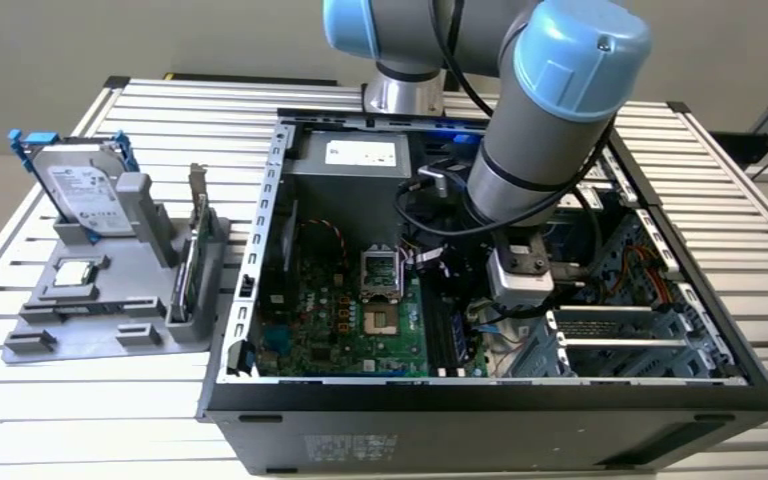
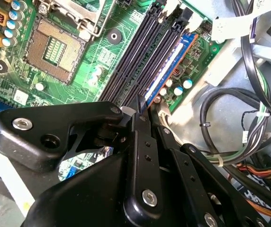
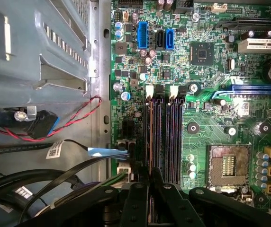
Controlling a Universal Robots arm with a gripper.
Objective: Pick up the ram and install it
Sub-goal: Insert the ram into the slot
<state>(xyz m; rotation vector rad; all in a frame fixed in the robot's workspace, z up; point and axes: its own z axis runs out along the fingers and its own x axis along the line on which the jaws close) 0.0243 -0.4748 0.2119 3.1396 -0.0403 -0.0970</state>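
Inside the open black computer case (image 1: 491,395): black two-fingered gripper (image 2: 146,109) reaches down over the green motherboard (image 2: 121,19)
Landmark: square silver processor socket (image 2: 55,47), empty
Ram: thin blue-green circuit-board stick (image 2: 171,66), edge-on in the black memory slot farthest from the socket
Grip: fingers pinched closed on the ram's upper edge
Seating: depth in the slot cannot be told
Doing it well: likely best to keep the stick upright, parallel to the socket's side, and press evenly; a tilt could jam one end
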